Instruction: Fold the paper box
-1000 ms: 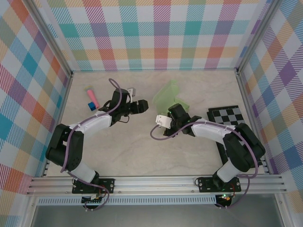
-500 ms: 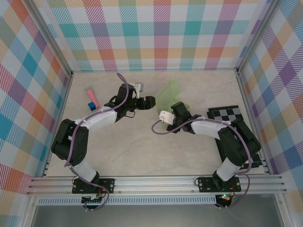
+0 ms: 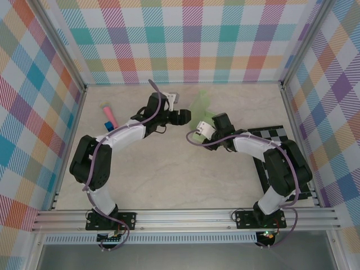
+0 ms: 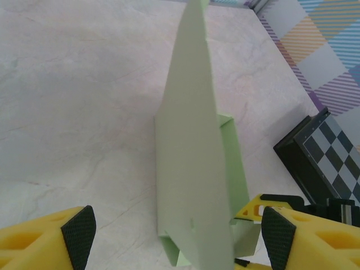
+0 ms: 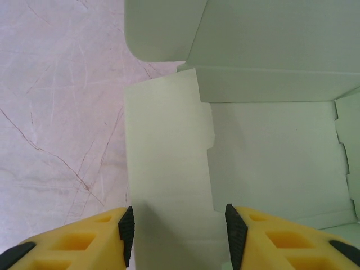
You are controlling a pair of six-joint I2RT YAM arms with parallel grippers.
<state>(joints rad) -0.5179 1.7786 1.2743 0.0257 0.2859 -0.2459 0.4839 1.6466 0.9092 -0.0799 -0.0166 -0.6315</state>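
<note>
Well, the paper box (image 3: 201, 108) sits near the checkered board (image 3: 275, 135), on its left and toward the back of the table (image 3: 169, 174). It is half unfolded, with one panel standing up on edge and the rest forming a tray with raised sides.

The left gripper (image 3: 187, 116) is at the side of the box away from the board, jaws spread wide. In the left wrist view the upright panel of the paper box (image 4: 191, 169) stands between the two black pads (image 4: 79, 230) with a gap on each side. This gripper (image 4: 179, 228) is released and grasps nothing. The board (image 4: 326, 143) shows past the box, on the right of that view.

The right gripper (image 3: 215, 117) is at the board's side of the box. In the right wrist view a flap of the box (image 5: 169, 169) lies between its pads (image 5: 126, 230), which sit right at the flap's two edges. Whether they pinch it or merely bracket it I cannot tell.

The right arm (image 3: 264, 154) lies across the near part of the board and hides it. A small pink-and-blue stick (image 3: 108, 117) lies well to the left of the board, beyond the box and the left arm.

Just right of the board runs the metal side rail (image 3: 293, 121), with the plaid wall (image 3: 332, 84) behind it. Left of the board and nearer the arm bases, a broad bare stretch of tabletop lies between the two arms.
</note>
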